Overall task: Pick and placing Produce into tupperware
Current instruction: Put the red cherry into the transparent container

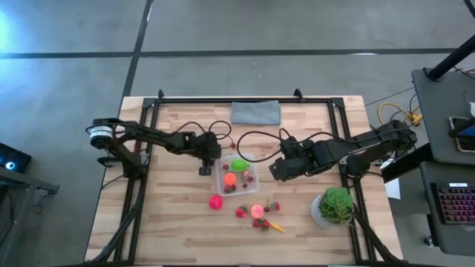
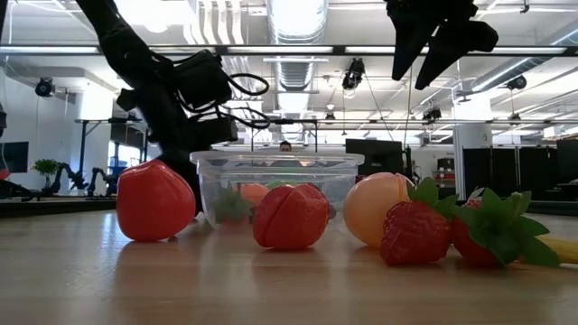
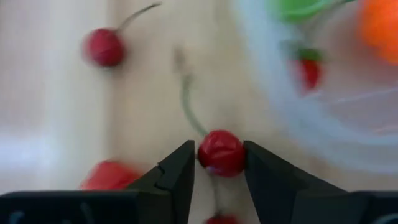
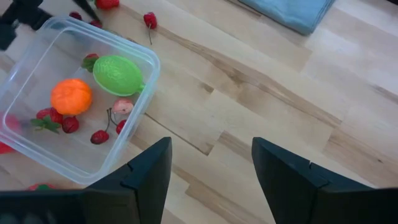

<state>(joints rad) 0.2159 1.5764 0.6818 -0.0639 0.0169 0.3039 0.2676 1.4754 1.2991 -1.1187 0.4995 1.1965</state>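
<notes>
The left gripper (image 3: pixel 217 163) is pinching a cherry (image 3: pixel 221 152), its stem blurring upward, just beside the clear box (image 1: pixel 237 173). The right gripper (image 4: pixel 211 168) is hanging with fingers apart over bare wood beside the box's other edge.

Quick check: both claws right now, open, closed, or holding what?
Left claw: closing on a cherry beside the tupperware.
Right claw: open, empty, beside the tupperware.

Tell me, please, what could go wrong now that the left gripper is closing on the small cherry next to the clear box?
1. The left gripper pinches the round cherry only at its fingertips, so it may squirt out.
2. The tupperware wall is right beside the gripper; lifting might nudge the box.
3. Another cherry lies close on the table and could be knocked away.
The right gripper waits open, above the wood beside the box.
</notes>
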